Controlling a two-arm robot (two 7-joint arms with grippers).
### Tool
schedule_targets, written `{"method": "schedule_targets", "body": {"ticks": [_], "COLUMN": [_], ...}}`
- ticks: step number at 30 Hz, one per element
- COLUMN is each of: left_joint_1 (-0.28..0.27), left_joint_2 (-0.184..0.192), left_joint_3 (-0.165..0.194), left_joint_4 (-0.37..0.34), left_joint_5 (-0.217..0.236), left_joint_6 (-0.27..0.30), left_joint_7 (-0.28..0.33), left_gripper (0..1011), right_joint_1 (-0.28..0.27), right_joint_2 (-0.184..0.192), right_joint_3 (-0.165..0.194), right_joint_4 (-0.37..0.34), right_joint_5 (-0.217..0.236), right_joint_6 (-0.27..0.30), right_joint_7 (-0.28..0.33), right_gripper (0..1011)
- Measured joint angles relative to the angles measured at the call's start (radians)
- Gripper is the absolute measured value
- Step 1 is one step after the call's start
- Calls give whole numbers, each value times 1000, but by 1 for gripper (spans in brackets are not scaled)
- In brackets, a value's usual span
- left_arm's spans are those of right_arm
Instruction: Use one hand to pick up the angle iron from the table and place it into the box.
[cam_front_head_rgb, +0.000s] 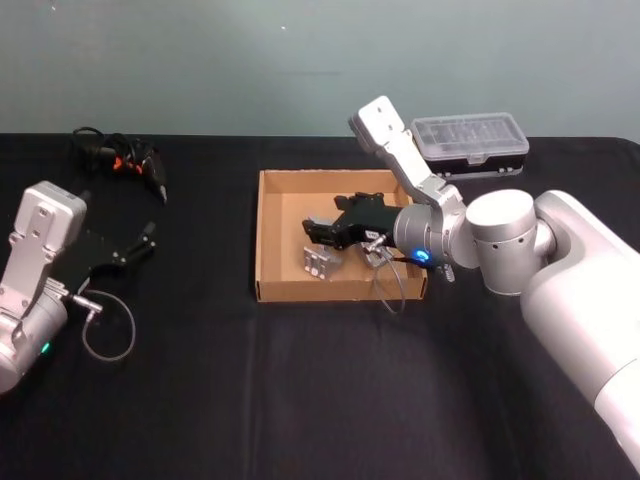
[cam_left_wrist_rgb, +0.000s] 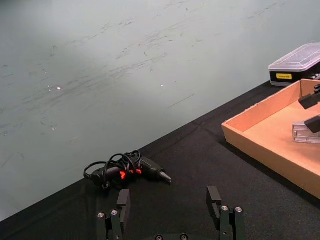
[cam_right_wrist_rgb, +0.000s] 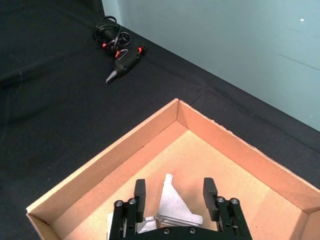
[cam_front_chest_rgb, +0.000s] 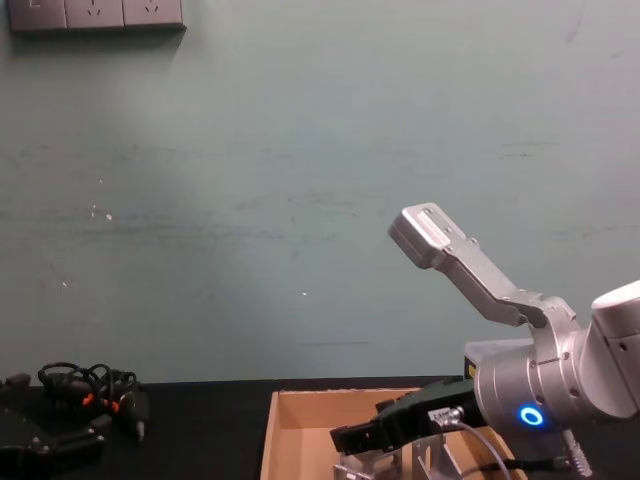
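Your right gripper (cam_right_wrist_rgb: 174, 192) hangs over the box (cam_front_head_rgb: 275, 232).
Its fingers are spread, gripping nothing; the angle iron (cam_right_wrist_rgb: 175, 207) lies on the box floor between them; your left gripper (cam_left_wrist_rgb: 170, 202) sits open, parked.

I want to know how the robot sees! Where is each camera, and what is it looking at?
Head: high up, looking down at the box; both arms show.
Chest: low, looking across; right arm shows.
Left wrist: behind the open left hand, facing the wall.
Right wrist: above the open right hand, over the angle iron.
All four share the box.
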Motion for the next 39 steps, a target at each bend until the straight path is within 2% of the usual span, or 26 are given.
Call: {"method": "schedule_targets", "body": {"ticks": [8, 12, 20, 26, 33, 39], "left_joint_1": [0, 0, 0, 0, 0, 0], "left_joint_2": [0, 0, 0, 0, 0, 0], "left_joint_3": [0, 0, 0, 0, 0, 0], "left_joint_4": [0, 0, 0, 0, 0, 0], "left_joint_5": [0, 0, 0, 0, 0, 0], "left_joint_6": [0, 0, 0, 0, 0, 0], "left_joint_7": [0, 0, 0, 0, 0, 0], "left_gripper": [1000, 1000, 1000, 1000, 1000, 1000], "right_joint_1": [-30, -53, -136, -229, -364, -458], "right_joint_2": [10, 18, 46, 86, 143, 180], "right_joint_3": [24, 40, 71, 98, 162, 223], "right_joint_4": [-51, -91, -224, -365, -531, -617], "right_joint_5": [0, 2, 3, -5, -30, -43], "right_joint_6": [-32, -54, -118, -176, -243, -280], "right_joint_7": [-36, -58, -102, -138, -203, -241], "right_gripper": [944, 1000, 1000, 1000, 1000, 1000]}}
